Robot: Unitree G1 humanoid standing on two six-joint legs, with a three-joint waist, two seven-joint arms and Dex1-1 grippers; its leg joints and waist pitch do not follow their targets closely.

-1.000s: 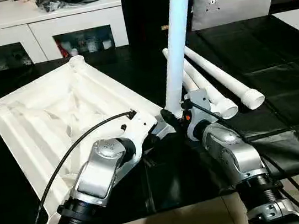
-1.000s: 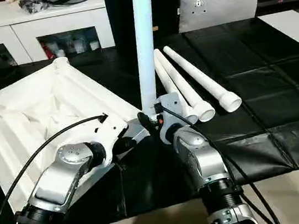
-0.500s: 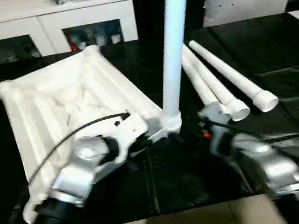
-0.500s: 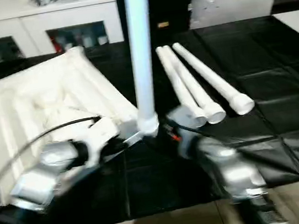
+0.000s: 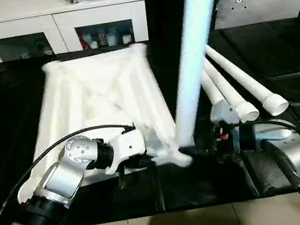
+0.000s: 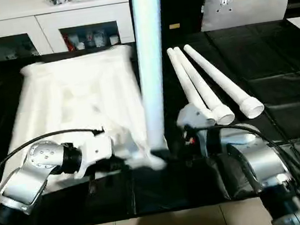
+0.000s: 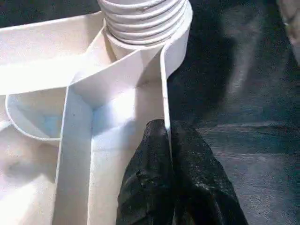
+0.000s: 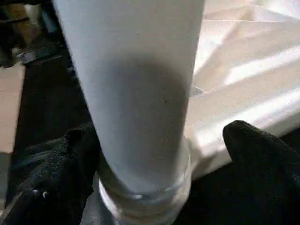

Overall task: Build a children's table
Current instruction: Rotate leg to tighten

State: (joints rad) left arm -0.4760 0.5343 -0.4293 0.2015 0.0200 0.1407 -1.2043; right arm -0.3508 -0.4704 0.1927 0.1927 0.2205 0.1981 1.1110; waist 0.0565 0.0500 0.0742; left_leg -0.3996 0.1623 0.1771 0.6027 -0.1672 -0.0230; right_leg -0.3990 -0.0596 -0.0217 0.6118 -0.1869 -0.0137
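We found the upturned tabletop [image 5: 98, 103] lying ribbed side up on the black mat [image 5: 279, 77], one leg [image 5: 193, 78] standing upright in its near corner socket. Our left gripper [image 7: 169, 140] was pinched tight on the thin rim wall just beside that socket, while our right gripper [image 8: 154, 154] stood wide around the base of the standing leg, its fingers [image 8: 255, 145] apart from it. Three spare legs [image 6: 208, 87] lay side by side on the mat to the right, white cabinets [image 5: 59, 24] behind
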